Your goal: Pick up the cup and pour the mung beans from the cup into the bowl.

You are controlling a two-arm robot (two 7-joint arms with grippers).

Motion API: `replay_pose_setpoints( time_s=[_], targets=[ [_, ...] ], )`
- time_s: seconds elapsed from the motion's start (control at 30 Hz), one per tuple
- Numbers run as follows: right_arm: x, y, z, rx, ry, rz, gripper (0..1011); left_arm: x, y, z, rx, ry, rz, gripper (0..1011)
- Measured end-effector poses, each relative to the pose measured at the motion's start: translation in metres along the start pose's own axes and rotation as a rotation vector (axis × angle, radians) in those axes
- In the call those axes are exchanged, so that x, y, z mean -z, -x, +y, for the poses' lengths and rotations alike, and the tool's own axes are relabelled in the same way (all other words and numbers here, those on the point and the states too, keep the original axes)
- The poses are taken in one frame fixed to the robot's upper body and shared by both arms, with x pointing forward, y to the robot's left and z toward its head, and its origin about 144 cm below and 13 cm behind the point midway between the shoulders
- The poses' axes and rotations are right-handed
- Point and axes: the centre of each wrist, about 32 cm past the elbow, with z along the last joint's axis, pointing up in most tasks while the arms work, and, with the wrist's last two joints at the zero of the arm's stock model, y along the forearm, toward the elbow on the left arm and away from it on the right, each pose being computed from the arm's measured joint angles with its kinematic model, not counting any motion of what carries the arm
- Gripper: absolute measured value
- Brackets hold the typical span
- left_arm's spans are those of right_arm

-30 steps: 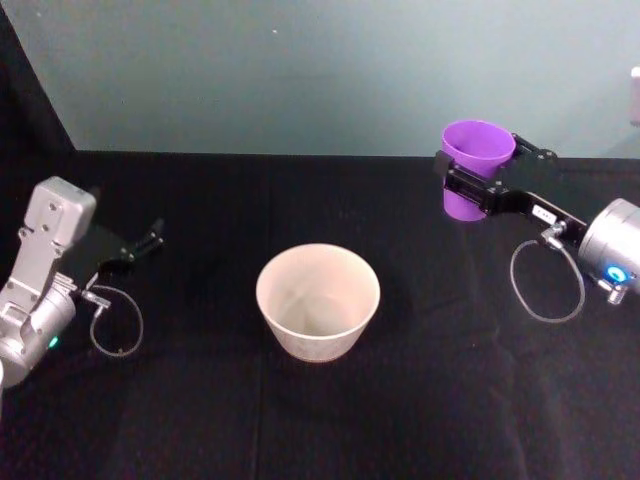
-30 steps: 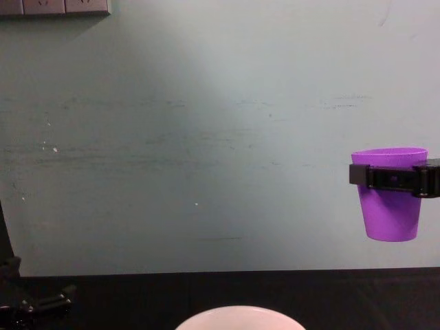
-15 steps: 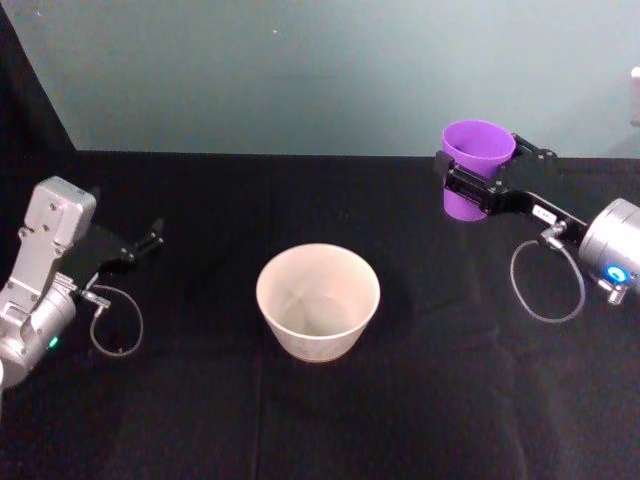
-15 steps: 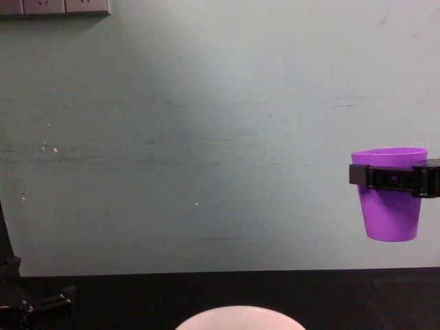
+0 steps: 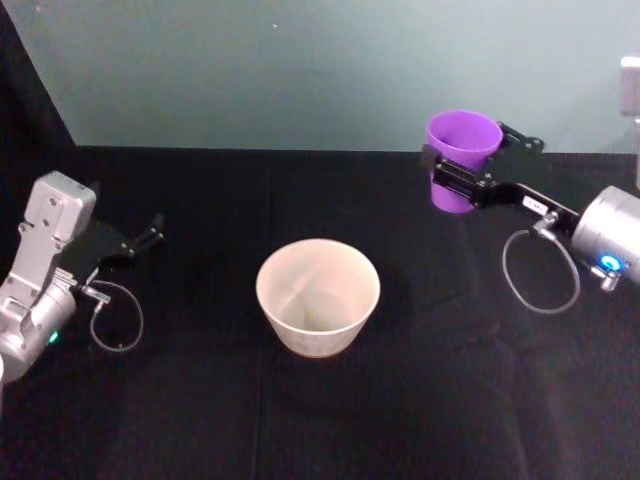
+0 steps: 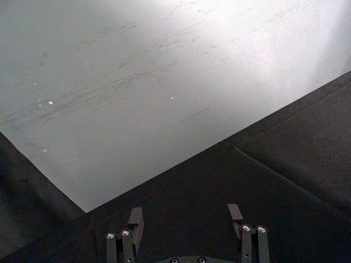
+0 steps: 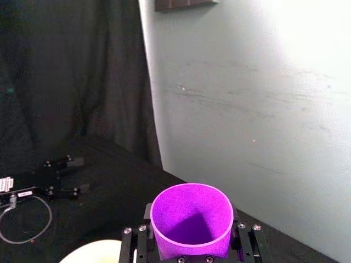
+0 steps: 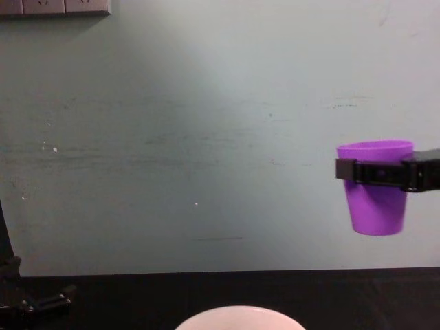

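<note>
Right gripper (image 5: 468,172) is clamping the cup (image 5: 463,140) just under its rim, one finger on each side, at about 2 o'clock from the bowl (image 5: 318,335) in the head view. Cup is hanging upright, mouth up, well off the black table (image 5: 450,400). It is not over the bowl, but off to its right and farther back.

In the chest view the cup (image 8: 375,206) is showing against the pale wall, with the gripper (image 8: 375,172) as a black band across its upper part. The bowl rim (image 8: 237,315) is peeking in at 6 o'clock, down and to the left of the cup.

In the right wrist view the cup (image 7: 192,219) is sitting between the fingers, and its inside is showing purple wall and shadow. I cannot tell its contents. An edge of the bowl (image 7: 93,253) is showing beyond it.

Bowl is standing upright mid-table, nothing touching it.

Left gripper (image 5: 140,243) is sitting parked low at about 9 o'clock from the bowl, well apart from it. In the left wrist view its fingers (image 6: 135,219) are standing spread with nothing between them.
</note>
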Motion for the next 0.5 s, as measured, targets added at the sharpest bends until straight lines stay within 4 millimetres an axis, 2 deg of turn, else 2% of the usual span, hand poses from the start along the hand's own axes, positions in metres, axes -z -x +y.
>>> replay_pose_setpoints(
  time_s=[0.2, 0.27, 0.5],
  targets=[
    [-0.005, -0.001, 0.014, -0.026, 0.006, -0.020, 746, 0.000, 0.000, 0.000, 0.000, 0.000, 0.000, 1000],
    [-0.006, -0.001, 0.024, -0.035, 0.016, -0.026, 746, 0.000, 0.000, 0.000, 0.000, 0.000, 0.000, 1000],
    [0.000, 0.000, 0.044, -0.034, 0.044, -0.051, 746, 0.000, 0.000, 0.000, 0.000, 0.000, 0.000, 1000]
  ],
)
